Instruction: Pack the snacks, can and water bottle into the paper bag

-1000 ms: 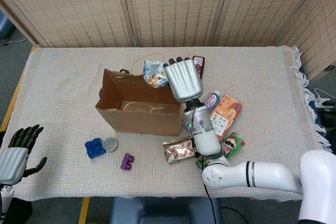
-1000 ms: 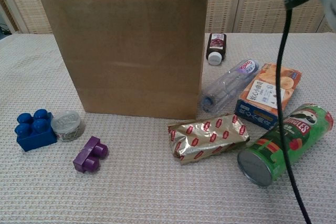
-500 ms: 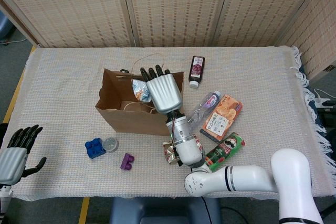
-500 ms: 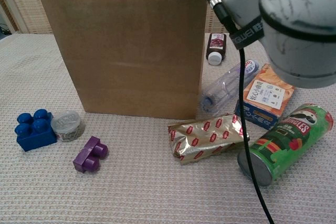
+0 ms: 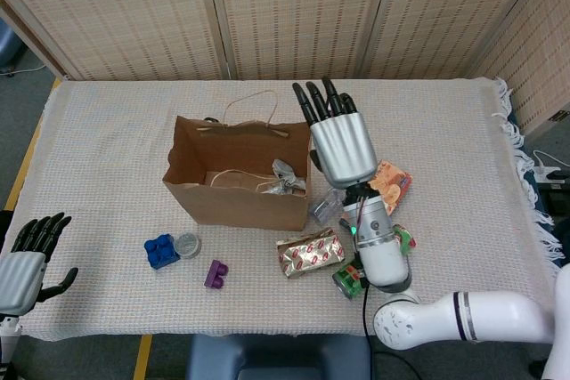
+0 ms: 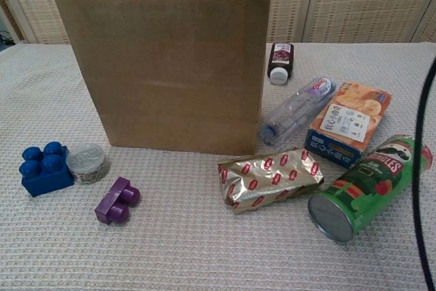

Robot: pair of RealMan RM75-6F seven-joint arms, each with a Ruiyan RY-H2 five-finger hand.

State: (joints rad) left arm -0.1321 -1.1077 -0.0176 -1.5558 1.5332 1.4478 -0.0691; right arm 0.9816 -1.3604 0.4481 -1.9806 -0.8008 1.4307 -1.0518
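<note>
The brown paper bag (image 5: 233, 198) stands open on the table, and a crinkled silver snack packet (image 5: 286, 176) lies inside it at the right end. My right hand (image 5: 341, 137) hovers just right of the bag's rim, fingers straight and apart, holding nothing. Beside the bag lie the clear water bottle (image 6: 294, 108), an orange snack box (image 6: 347, 122), a green Pringles can (image 6: 371, 185) and a gold snack pack (image 6: 270, 177). My left hand (image 5: 27, 258) waits empty, fingers apart, at the table's near left edge. The chest view shows neither hand.
A small dark bottle (image 6: 280, 61) stands behind the water bottle. Left of the bag's front sit a blue brick (image 6: 45, 168), a small round tin (image 6: 86, 162) and a purple brick (image 6: 117, 200). A black cable (image 6: 419, 168) hangs at the right.
My right hand carried the silver snack packet over the bag, released it inside, then pulled back to the right. The left hand has stayed put.
</note>
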